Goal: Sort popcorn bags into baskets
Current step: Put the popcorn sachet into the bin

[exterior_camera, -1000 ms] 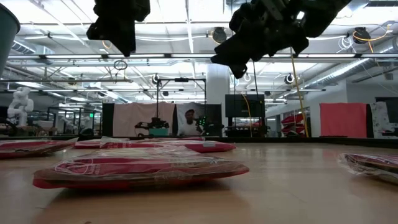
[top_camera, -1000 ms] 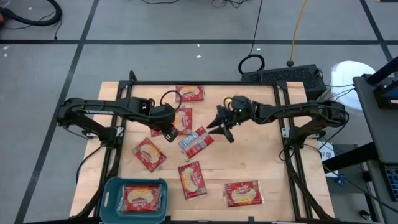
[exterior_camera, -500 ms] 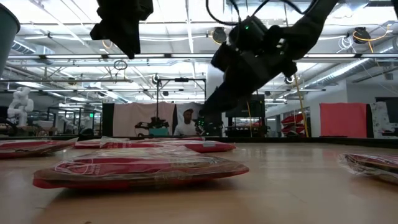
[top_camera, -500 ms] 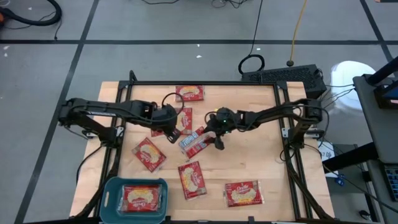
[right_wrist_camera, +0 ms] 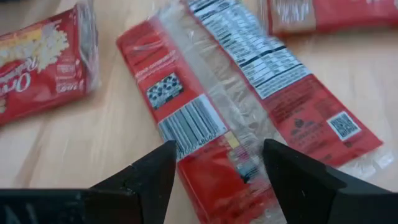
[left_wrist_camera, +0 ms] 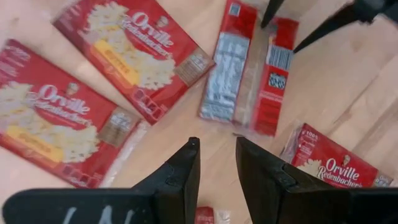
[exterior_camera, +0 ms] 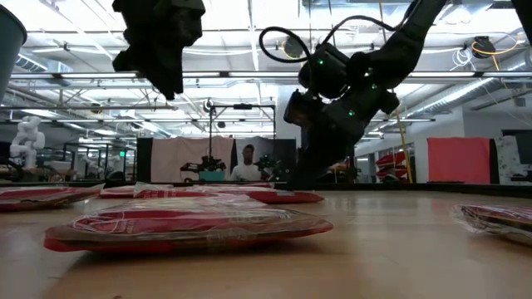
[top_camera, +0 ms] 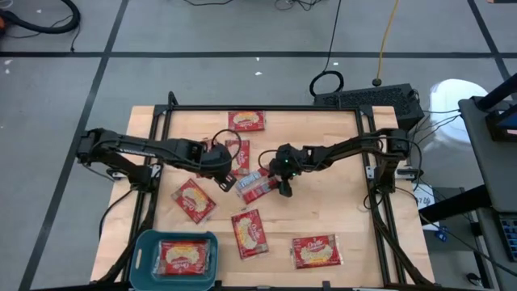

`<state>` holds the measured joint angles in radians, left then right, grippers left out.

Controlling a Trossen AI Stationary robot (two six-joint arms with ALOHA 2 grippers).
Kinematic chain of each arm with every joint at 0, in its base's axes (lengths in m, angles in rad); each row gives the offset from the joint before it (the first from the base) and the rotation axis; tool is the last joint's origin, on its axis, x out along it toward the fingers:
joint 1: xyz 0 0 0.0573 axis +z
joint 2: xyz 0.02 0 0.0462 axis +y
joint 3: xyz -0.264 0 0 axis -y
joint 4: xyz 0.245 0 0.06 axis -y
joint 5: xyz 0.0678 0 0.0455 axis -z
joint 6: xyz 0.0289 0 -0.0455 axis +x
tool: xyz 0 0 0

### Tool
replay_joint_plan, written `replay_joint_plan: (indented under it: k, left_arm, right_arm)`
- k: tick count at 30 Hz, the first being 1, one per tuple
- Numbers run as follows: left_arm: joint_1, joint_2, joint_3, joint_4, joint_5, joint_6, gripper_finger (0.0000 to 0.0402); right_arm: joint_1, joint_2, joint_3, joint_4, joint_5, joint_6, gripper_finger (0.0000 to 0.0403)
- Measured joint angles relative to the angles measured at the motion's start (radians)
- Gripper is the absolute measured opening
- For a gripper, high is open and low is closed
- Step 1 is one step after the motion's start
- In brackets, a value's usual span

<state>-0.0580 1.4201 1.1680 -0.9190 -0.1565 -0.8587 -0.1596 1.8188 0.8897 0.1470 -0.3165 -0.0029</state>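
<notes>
Right pincer (top_camera: 282, 187): mine, spread wide, straddling the end of the face-down bag (right_wrist_camera: 242, 109) mid-worktop (top_camera: 339, 218), low over it so the fingers can take its edge.
Left pincer (left_wrist_camera: 214, 162): fingers a narrow gap apart, nothing between them, hovering just beside that bag.
Bag: red, label side up with barcode and nutrition panel, clear crinkled wrap.
Other bags: scattered face up, yellow popcorn picture.
Basket (top_camera: 145, 242): teal, near front-left corner, one bag (top_camera: 184, 257) inside.
</notes>
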Motion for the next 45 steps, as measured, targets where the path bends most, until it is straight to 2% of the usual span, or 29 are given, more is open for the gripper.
replay_joint_plan:
  k: [3, 9, 14, 17, 23, 27, 30, 33, 39, 45]
  left_arm:
    - [-0.006, 0.001, -0.03, 0.058, 0.002, -0.001, 0.0106]
    - [-0.01, 0.001, -0.04, 0.063, 0.001, 0.0, 0.0106]
    - [-0.01, 0.001, -0.041, 0.059, -0.014, 0.003, 0.0106]
    - [-0.01, 0.001, -0.041, 0.057, -0.025, 0.014, 0.0106]
    - [0.0, 0.001, -0.041, 0.06, -0.049, 0.053, 0.0106]
    - [0.02, 0.001, -0.041, 0.064, -0.053, 0.077, 0.0106]
    - [0.026, 0.001, -0.041, 0.091, -0.053, 0.099, 0.0106]
    - [0.025, 0.001, -0.041, 0.162, -0.049, 0.137, 0.0106]
    - [0.025, 0.001, -0.041, 0.297, -0.023, 0.173, 0.0106]
    - [0.017, 0.001, -0.041, 0.325, -0.021, 0.147, 0.0106]
  right_arm:
    - [0.0, -0.02, 0.002, -0.097, -0.002, 0.015, 0.0233]
    - [0.023, -0.11, -0.002, -0.324, -0.003, 0.04, 0.0233]
    - [0.059, -0.236, -0.006, -0.573, 0.009, 0.138, 0.0233]
    - [0.085, -0.338, -0.006, -0.683, 0.059, 0.181, 0.0233]
    - [0.109, -0.535, -0.005, -0.716, 0.122, 0.244, 0.0233]
    - [0.086, -0.584, -0.004, -0.7, 0.172, 0.373, 0.0233]
    - [0.059, -0.583, -0.004, -0.677, 0.172, 0.406, 0.0233]
    - [0.025, -0.534, -0.003, -0.663, 0.151, 0.357, 0.0235]
    - [-0.031, -0.366, -0.003, -0.606, 0.103, 0.162, 0.0259]
    - [-0.051, -0.196, -0.003, -0.558, 0.089, 0.093, 0.0281]
